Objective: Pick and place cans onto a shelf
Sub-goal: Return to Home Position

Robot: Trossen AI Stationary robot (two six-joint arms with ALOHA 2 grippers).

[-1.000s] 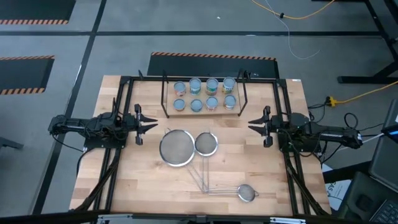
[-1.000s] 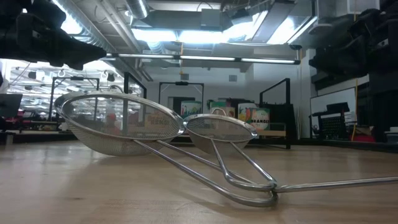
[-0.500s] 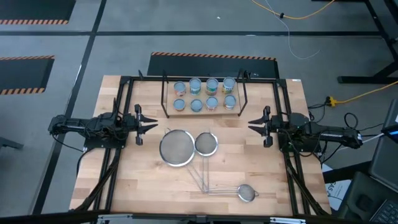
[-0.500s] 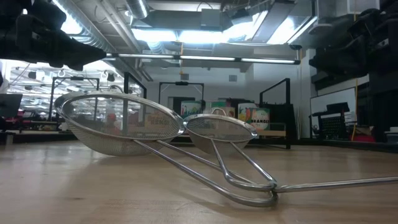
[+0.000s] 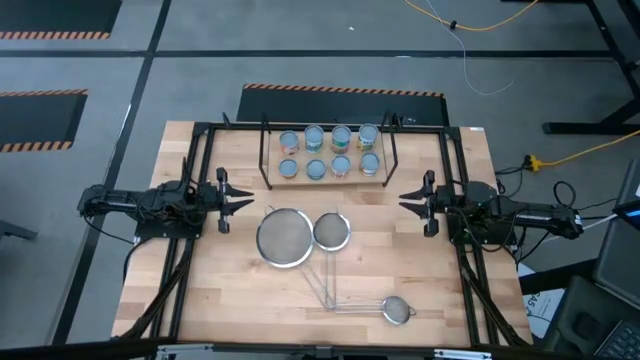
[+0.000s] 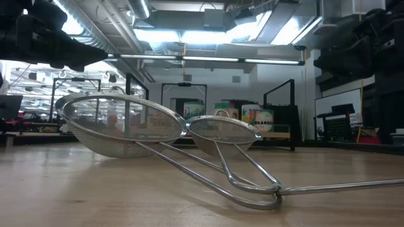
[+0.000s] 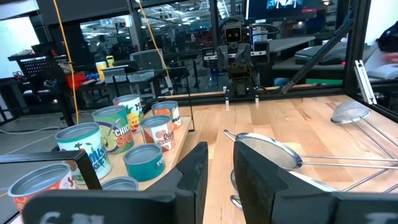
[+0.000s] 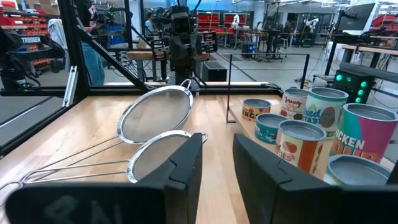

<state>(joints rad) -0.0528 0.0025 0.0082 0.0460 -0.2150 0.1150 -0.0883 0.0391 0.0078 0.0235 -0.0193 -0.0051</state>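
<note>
High view: the shelf (image 5: 328, 181) stands forward of both grippers and between them. The strainers (image 5: 284, 238) lie between the two, nearer you. All eight cans (image 5: 341, 138) sit on the shelf. Park the left gripper (image 5: 245, 200) and right gripper (image 5: 404, 203) level, with fingers slightly apart and empty, clear of the strainer rims.

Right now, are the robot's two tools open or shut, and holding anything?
Left tool: open, holding nothing.
Right tool: open, holding nothing.
</note>
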